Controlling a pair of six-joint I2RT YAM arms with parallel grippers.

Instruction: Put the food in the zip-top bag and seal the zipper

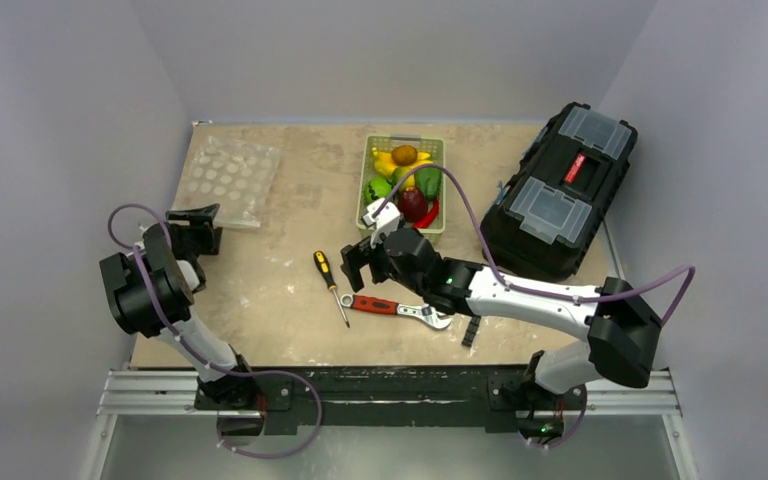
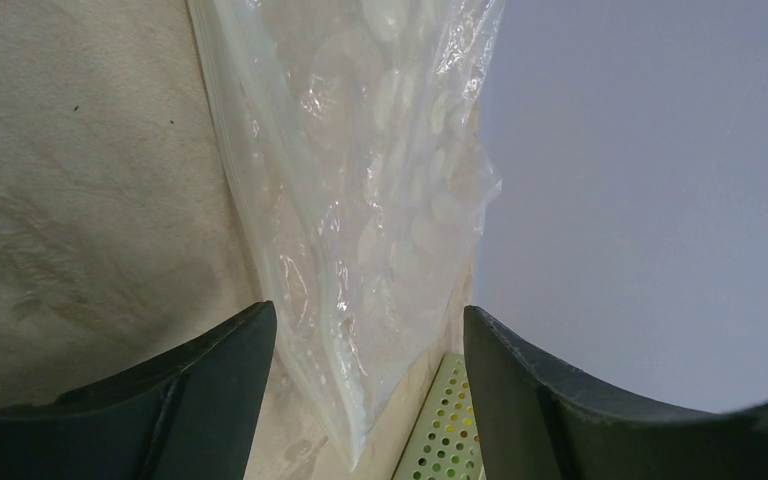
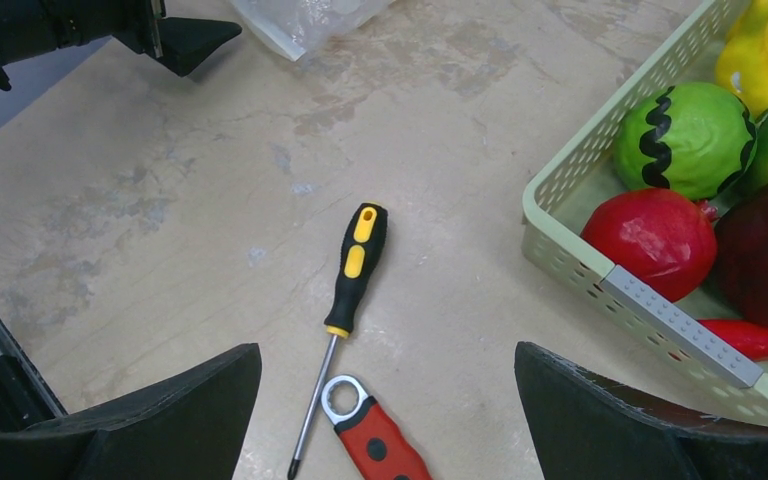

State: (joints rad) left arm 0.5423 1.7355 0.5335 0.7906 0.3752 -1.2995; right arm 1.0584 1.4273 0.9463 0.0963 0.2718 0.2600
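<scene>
Left wrist: left fingers (image 2: 210, 385) wide apart, empty, zip-top bag (image 2: 360, 200) just ahead; right fingers (image 3: 180, 410) spread, empty, near screwdriver (image 3: 355, 265).

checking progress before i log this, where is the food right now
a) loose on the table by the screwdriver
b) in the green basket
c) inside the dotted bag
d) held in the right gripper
B: the toy fruits and vegetables all sit in the green basket, the zip-top bag lies flat far to its left, and the left gripper and right gripper are open, holding nothing.
</scene>
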